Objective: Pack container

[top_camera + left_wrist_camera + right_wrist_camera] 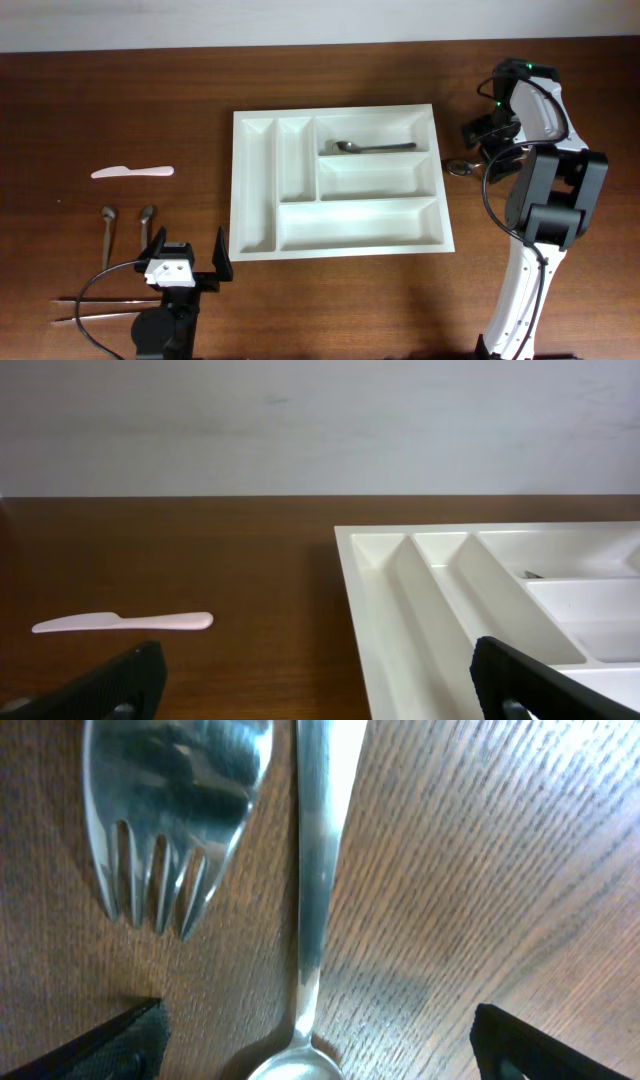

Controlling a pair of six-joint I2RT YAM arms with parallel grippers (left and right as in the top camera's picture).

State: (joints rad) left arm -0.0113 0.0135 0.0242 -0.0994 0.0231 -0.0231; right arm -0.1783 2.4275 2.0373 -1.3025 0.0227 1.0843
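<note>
The white cutlery tray [338, 240] lies mid-table, also in the left wrist view [380, 620]. One metal spoon [365, 148] lies in its top wide compartment. My left gripper [188, 262] is open and empty near the front edge, left of the tray [318, 690]. My right gripper [487, 150] is open, low over the table right of the tray. Between its fingers [318, 1050] lies a metal spoon [310, 900], whose bowl shows overhead [459, 166]. A metal fork [170, 810] lies beside that spoon.
A pale pink plastic knife [132, 172] lies at the left, also in the left wrist view [120, 623]. Two small spoons [108, 225] [147, 218] lie below it. Thin metal chopsticks [105, 300] lie at the front left by my left arm.
</note>
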